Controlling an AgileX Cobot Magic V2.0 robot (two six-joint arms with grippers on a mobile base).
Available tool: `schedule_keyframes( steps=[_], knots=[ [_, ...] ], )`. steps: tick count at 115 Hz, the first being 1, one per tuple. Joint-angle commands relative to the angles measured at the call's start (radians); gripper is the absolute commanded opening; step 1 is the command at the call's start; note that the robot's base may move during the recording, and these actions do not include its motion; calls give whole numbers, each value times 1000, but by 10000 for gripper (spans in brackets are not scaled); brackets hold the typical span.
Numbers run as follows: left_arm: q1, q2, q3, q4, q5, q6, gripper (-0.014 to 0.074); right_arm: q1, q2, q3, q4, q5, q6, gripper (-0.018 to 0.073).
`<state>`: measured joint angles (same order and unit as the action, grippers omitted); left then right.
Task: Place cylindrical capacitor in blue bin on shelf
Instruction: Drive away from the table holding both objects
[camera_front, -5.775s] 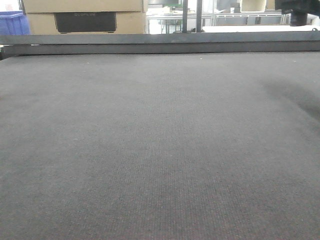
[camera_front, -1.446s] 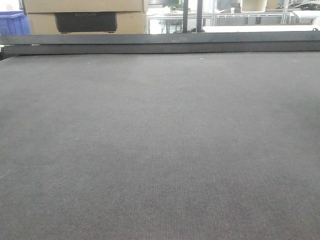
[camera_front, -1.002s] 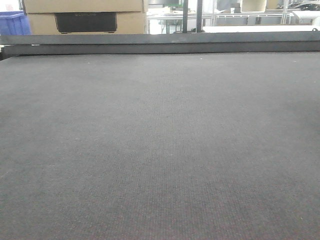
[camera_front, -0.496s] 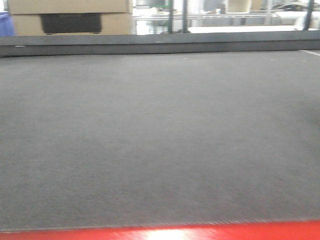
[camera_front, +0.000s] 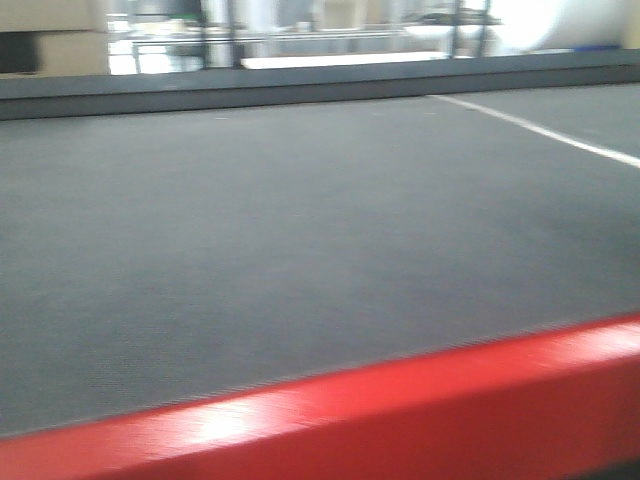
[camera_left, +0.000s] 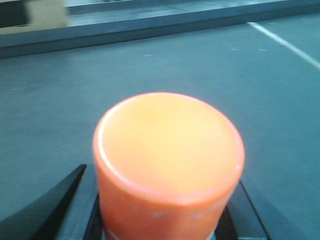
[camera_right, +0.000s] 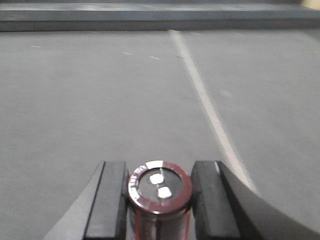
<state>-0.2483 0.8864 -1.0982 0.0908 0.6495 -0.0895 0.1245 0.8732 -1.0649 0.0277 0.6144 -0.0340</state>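
In the right wrist view my right gripper (camera_right: 159, 171) is shut on the cylindrical capacitor (camera_right: 160, 189), a dark brown sleeve with two pale terminals on its top face, held upright between the black pads (camera_right: 111, 200) above the grey mat. In the left wrist view my left gripper (camera_left: 167, 200) is shut on a fat orange cylinder (camera_left: 167, 150) that fills the gap between the black fingers (camera_left: 55, 202). The shelf and the blue bin are out of view. No gripper shows in the front view.
The grey mat (camera_front: 300, 220) covers the table, with a glossy red front edge (camera_front: 400, 400). A white line (camera_front: 540, 130) crosses the mat at the right and shows in the right wrist view (camera_right: 205, 100). A dark raised rail (camera_front: 300, 85) bounds the far side; a cardboard box (camera_front: 50, 40) stands behind it.
The front view has pulled back and swung right: the red table edge and the white line have come into view, and the cardboard boxes and blue bin have slid off to the left.
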Motion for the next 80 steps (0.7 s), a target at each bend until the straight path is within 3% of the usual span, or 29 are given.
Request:
schedule_keyframes(
  steps=[1, 80],
  knots=[
    [-9, -5, -4, 2, -20, -1, -111, 0, -7, -1, -1, -25, -2, -162],
    [-9, -5, -4, 2, -44, -1, -111, 0, -7, -1, -1, -25, -2, -162]
  ],
)
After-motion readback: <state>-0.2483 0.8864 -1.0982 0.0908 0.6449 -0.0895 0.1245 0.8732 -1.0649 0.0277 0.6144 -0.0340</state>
